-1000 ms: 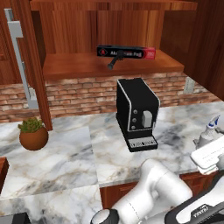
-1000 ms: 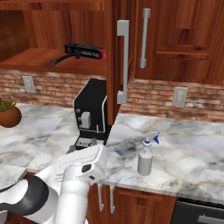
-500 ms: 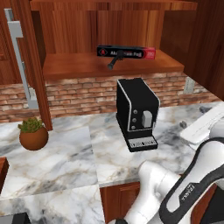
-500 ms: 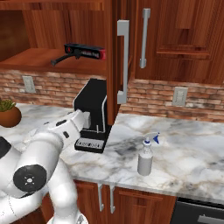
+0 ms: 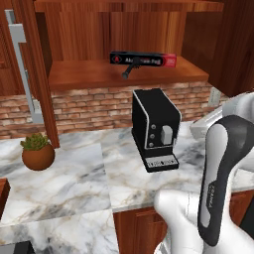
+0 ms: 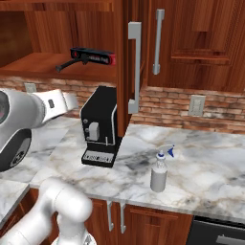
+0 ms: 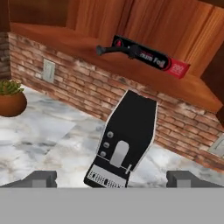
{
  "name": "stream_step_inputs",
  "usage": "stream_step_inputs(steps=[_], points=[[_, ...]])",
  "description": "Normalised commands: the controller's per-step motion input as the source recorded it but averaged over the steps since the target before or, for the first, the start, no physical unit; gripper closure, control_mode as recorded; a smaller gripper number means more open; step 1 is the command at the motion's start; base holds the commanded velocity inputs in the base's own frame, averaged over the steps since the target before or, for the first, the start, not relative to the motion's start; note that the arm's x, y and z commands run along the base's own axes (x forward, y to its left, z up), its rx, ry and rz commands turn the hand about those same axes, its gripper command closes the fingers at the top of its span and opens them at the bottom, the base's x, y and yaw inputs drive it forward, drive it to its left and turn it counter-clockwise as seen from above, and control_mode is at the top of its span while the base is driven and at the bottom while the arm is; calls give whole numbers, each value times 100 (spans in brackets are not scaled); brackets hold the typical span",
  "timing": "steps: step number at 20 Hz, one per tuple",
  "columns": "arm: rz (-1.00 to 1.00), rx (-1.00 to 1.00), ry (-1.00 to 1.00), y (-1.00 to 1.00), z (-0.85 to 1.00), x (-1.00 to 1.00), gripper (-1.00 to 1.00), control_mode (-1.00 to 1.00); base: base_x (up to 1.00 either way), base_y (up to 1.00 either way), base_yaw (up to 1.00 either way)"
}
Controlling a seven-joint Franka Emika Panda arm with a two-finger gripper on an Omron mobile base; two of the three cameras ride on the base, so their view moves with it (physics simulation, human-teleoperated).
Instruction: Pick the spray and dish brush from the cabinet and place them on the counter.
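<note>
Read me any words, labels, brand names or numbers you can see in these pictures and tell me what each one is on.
"...um Foil", partly legible white lettering, likely "Aluminum Foil": on the long black-and-red box on the cabinet shelf, behind the dish brush.
Small white print on the box's red end: too blurred to read.
White markings on the coffee machine's base panel: too small to read.
Spray: no readable label.

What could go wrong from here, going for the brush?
1. The dish brush lies against the long black-and-red box on the cabinet shelf; wide-open jaws of the gripper may catch the box or push the brush deeper.
2. The coffee machine stands right under the shelf edge, so a low approach could bump it.
3. The spray already stands near the counter edge; a swinging arm could knock it off.
</note>
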Motion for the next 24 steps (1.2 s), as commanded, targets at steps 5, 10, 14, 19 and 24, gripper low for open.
stream_step_inputs(steps=[5, 10, 14, 19, 24], points=[[-7, 6, 21, -17, 22, 0, -100, -100, 0, 0, 0], [-5, 2, 4, 2, 8, -7, -100, -100, 0, 0, 0], [-3, 6, 0, 4, -1, -4, -100, -100, 0, 0, 0], [-7, 19, -6, 9, 0, 0, -100, -100, 0, 0, 0], [-11, 19, -18, 41, -1, 1, -100, -100, 0, 0, 0]])
